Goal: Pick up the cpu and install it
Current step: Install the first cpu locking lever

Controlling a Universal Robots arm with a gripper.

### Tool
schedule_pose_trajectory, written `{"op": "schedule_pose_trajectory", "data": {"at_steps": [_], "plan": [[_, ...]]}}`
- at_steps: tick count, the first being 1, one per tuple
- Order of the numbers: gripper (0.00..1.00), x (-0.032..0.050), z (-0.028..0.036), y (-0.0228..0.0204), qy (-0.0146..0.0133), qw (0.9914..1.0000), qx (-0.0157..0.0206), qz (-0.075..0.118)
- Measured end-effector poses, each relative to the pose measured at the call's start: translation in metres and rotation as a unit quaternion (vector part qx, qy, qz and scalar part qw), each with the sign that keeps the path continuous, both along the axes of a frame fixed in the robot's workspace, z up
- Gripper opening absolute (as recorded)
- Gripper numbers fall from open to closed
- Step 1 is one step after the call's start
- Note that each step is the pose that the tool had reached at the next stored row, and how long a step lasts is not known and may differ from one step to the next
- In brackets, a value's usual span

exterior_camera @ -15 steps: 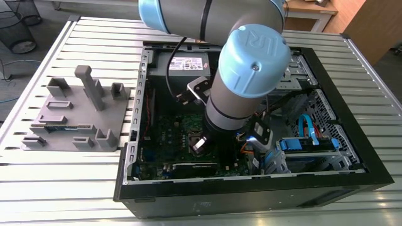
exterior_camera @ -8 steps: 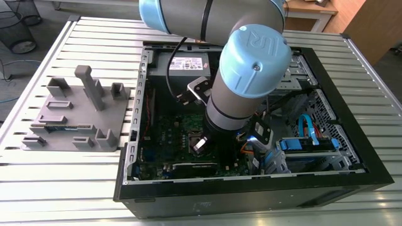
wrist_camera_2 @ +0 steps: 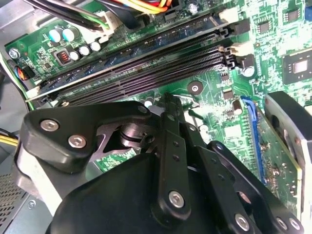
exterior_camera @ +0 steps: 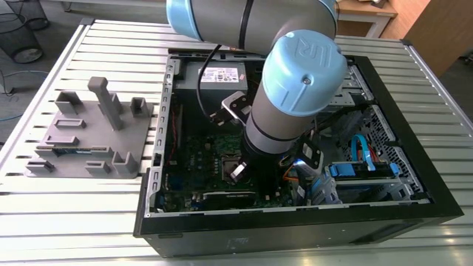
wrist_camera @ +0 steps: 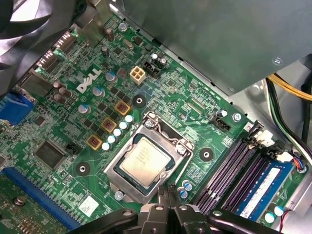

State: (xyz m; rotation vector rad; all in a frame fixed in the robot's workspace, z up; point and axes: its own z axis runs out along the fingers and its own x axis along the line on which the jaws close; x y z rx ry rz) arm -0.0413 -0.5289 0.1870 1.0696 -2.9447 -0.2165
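The cpu (wrist_camera: 145,160), a small silver square, lies flat inside the silver-framed socket (wrist_camera: 121,181) on the green motherboard (wrist_camera: 161,97). In the first wrist view my gripper (wrist_camera: 168,195) hangs just beside the socket's edge, above the board, its two thin fingers pressed together with nothing between them. It does not touch the cpu. The second wrist view looks over the gripper's black linkage (wrist_camera_2: 168,146), with the fingertip (wrist_camera_2: 168,102) close to the memory slots (wrist_camera_2: 146,68). In the exterior view the arm (exterior_camera: 284,111) reaches down into the open computer case (exterior_camera: 296,216).
A blue memory stick (wrist_camera: 263,187) sits in the slots beside the socket. The power supply (exterior_camera: 221,75), cables and drive cages (exterior_camera: 369,166) crowd the case. A grey tray (exterior_camera: 88,138) with upright posts and a green stick (exterior_camera: 70,149) stands on the slatted table at the exterior view's left.
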Motion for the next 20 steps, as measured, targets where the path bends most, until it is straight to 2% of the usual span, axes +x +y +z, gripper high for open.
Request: {"op": "schedule_pose_trajectory", "data": {"at_steps": [7, 15, 20], "plan": [[0.11, 0.0, -0.0002, 0.0, 0.0, 0.99999, 0.0001, 0.004], [0.11, -0.0033, -0.0001, 0.0, -0.0021, 0.99999, 0.0002, 0.004], [0.11, -0.0037, 0.0021, 0.0001, -0.0021, 0.99999, 0.0003, 0.004]]}}
